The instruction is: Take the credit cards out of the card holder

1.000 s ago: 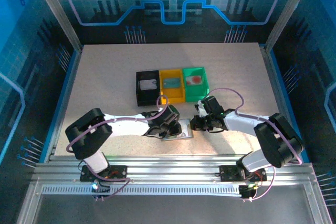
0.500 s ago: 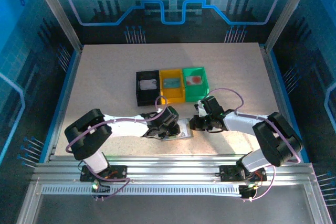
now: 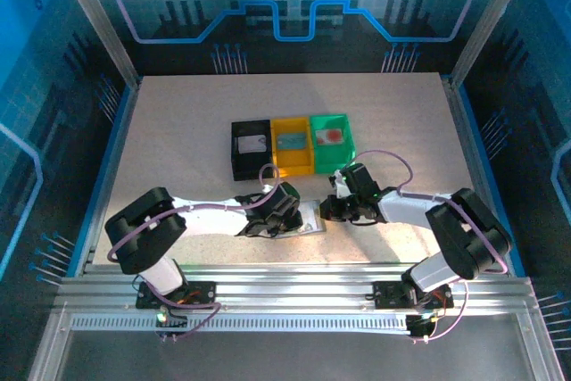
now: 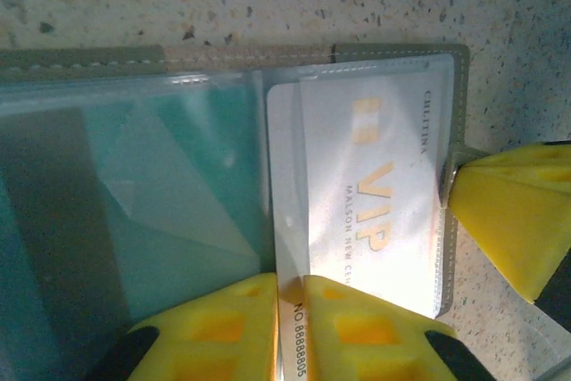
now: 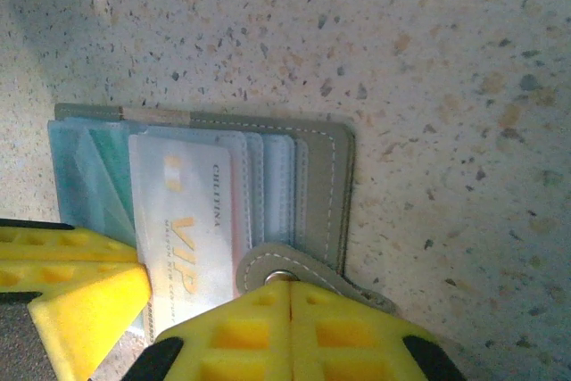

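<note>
A pale speckled table [image 3: 178, 149] stands inside blue circuit-patterned walls [image 3: 53, 86]. The grey wallet [image 5: 326, 176] lies open near the table's front edge, between the arms. The right gripper [image 5: 290, 314] is clamped on the wallet's tab [image 5: 272, 265]. The left gripper [image 4: 290, 305] is closing on a white card [image 4: 375, 158] reading "VIP", "CHLITINA" and "NO 8888805".

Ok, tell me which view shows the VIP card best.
Left wrist: the VIP card is close up, its gold lettering readable. Right wrist shows it smaller, its lower end hidden. From the top view it is too small to tell apart from the card holder.
</note>
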